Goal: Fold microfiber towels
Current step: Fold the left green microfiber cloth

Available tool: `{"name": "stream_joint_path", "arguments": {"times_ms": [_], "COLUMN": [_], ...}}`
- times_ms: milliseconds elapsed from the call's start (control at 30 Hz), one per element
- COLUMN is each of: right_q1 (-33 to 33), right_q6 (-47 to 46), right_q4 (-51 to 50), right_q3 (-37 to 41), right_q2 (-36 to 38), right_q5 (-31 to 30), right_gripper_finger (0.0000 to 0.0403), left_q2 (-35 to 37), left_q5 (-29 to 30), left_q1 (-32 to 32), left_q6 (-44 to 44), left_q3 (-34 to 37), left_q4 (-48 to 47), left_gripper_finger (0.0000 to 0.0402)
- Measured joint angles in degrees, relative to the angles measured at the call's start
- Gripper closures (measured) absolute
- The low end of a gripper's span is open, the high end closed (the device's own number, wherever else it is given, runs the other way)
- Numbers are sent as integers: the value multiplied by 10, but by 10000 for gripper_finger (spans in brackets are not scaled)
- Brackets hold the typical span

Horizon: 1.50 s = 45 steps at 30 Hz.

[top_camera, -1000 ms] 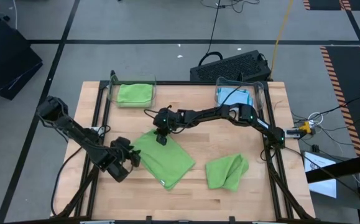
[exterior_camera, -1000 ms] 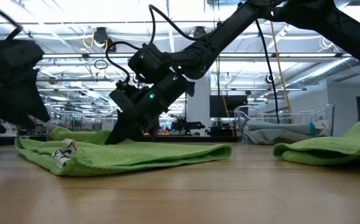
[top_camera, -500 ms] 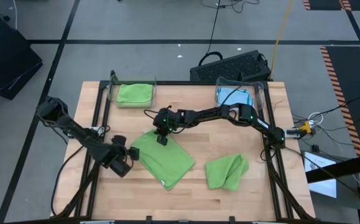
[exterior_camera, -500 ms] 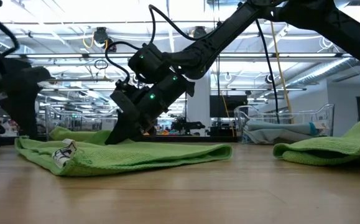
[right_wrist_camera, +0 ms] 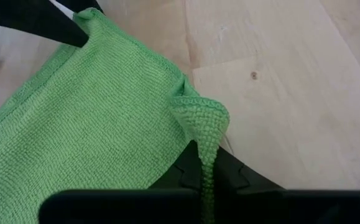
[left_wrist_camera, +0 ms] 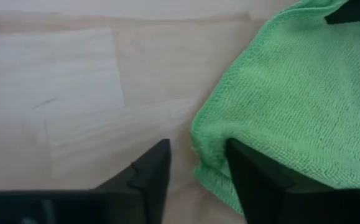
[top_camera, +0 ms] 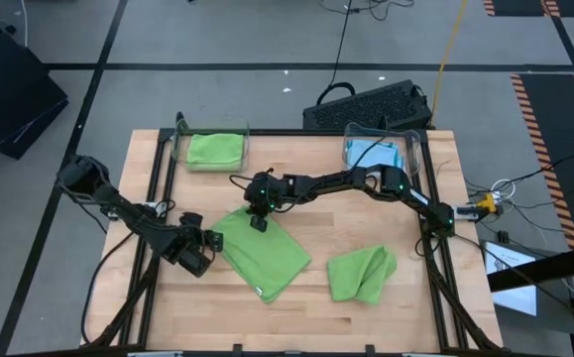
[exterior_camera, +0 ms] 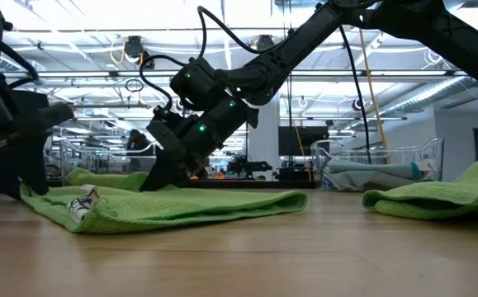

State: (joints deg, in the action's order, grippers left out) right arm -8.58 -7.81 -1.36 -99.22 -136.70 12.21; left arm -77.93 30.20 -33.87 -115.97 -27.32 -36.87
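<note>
High view shows the half-folded green towel (top_camera: 262,253) lying near the middle of the worktop (top_camera: 296,169), and everything else can be placed from it; the right gripper (top_camera: 258,220) sits on the towel's far corner, jaws pinched tight on a peak of the cloth, which the right wrist view shows rising in a ridge between them; the left gripper (top_camera: 203,251) is low at the towel's left corner, its jaws part-way apart and straddling the rolled hem without yet clamping it, one finger (left_wrist_camera: 152,177) on bare wood and the other finger (left_wrist_camera: 254,180) against the cloth.

My reading is that the step in hand is taking hold of two corners for the next fold; the next move seems to call for the left jaws to close on that hem, then for both arms to lift and carry the edge across together; the pile is soft and thick, so a shallow bite could slip.

To the right of the towel lies a crumpled green towel (top_camera: 362,274), well apart; beyond it at the worktop's far edge stand a clear bin (top_camera: 180,149) holding a folded green towel (top_camera: 214,148), and a second clear bin (top_camera: 417,151) holding blue towels (top_camera: 374,155).

The surface is pale wood planking in a black frame; low view looks past it into a bright workshop hall with ceiling lights and hanging cables; a dark case with a handle lies on the grey floor behind.
</note>
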Motion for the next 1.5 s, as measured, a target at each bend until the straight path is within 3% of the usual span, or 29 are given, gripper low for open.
{"name": "stream_joint_path", "arguments": {"times_ms": [300,433,633,933,1067,1233,1367,1500], "right_q1": [0,0,-1,0,3,12,25,47], "right_q6": [11,26,59,94,101,100,87,90], "right_q4": [-7,-44,-131,-236,-238,-126,-5,146], "right_q3": [0,1,1,5,72,213,347,482], "right_q2": [3,20,63,149,208,317,397,465], "right_q5": [-1,-5,-35,-93,-94,-95,-97,-94], "right_gripper_finger": [403,403,402,401,400,400,400,399], "left_q2": [-10,-9,13,70,90,97,97,97], "left_q5": [26,47,128,231,263,269,250,228], "left_q1": [7,13,14,37,39,44,52,44], "left_q6": [77,141,235,499,676,867,928,952], "left_q3": [1,1,-2,-3,-3,-3,-3,-3], "left_q4": [17,15,-4,52,164,306,388,406], "left_gripper_finger": [390,392,396,399,399,398,399,399]}}
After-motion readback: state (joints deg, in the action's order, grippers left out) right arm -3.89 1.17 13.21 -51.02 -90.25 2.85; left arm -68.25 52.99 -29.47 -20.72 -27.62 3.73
